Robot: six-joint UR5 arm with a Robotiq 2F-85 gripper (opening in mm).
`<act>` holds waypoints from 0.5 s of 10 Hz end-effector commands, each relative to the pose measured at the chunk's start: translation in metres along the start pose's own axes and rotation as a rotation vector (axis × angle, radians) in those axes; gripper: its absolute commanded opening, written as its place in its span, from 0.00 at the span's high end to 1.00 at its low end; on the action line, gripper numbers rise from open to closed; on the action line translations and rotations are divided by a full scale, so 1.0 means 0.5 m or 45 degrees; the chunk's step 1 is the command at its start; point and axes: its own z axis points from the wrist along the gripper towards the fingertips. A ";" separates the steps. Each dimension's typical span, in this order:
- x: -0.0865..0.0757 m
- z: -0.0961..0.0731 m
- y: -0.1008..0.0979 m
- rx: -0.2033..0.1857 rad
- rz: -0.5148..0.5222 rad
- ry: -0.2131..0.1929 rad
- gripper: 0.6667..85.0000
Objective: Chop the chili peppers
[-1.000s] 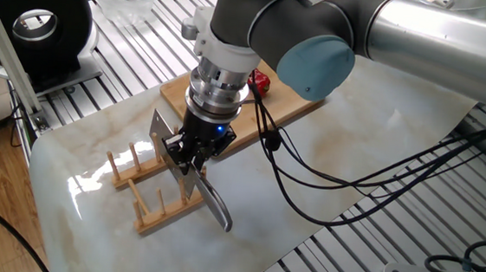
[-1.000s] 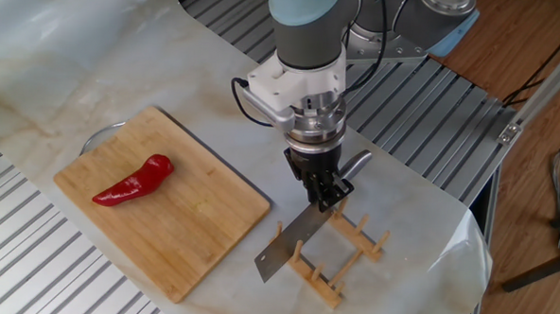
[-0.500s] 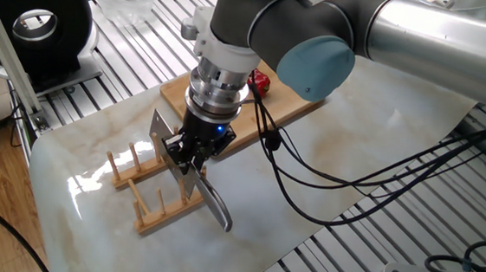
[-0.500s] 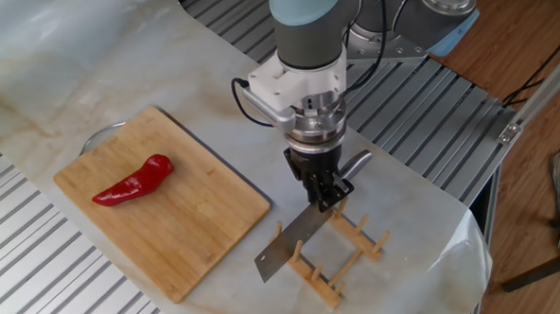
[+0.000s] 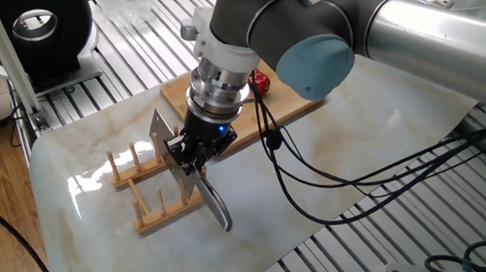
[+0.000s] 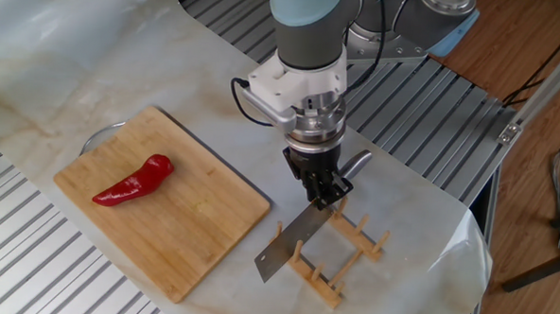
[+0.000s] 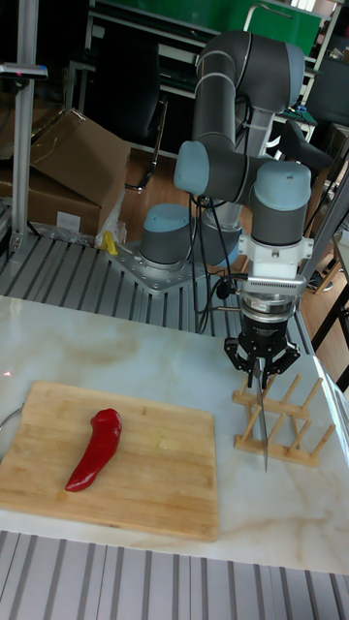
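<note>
On the left, the chili pepper (image 6: 135, 180) lies whole on the wooden cutting board (image 6: 201, 234). It is red and shiny, with a small bend in it. It looks light and a bit soft, so it will give when pressed. Its skin looks smooth and slippery, so it may roll or slide away under a blade. The thick middle looks like the best place to press down and cut, because the thin tip could skip out sideways. Nothing is holding the pepper in place.

To the right, past the edge of the board, is a small wooden rack (image 6: 342, 252) with pegs, standing on the white counter (image 6: 405, 215). The hand (image 6: 321, 190) is right over this rack, well apart from the pepper. Its two fingers are open around the knife (image 6: 290, 245). It is about to grip the knife near the handle, and the flat shiny blade slants down among the pegs. The knife is hard and stiff and will not bend.

My guess is that the knife has to go over to the board next.
</note>
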 end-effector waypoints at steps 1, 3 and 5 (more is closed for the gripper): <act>0.019 -0.004 0.027 -0.069 -0.016 0.051 0.68; 0.004 -0.004 0.028 -0.070 -0.048 0.013 0.68; -0.003 -0.004 0.021 -0.053 -0.051 -0.003 0.68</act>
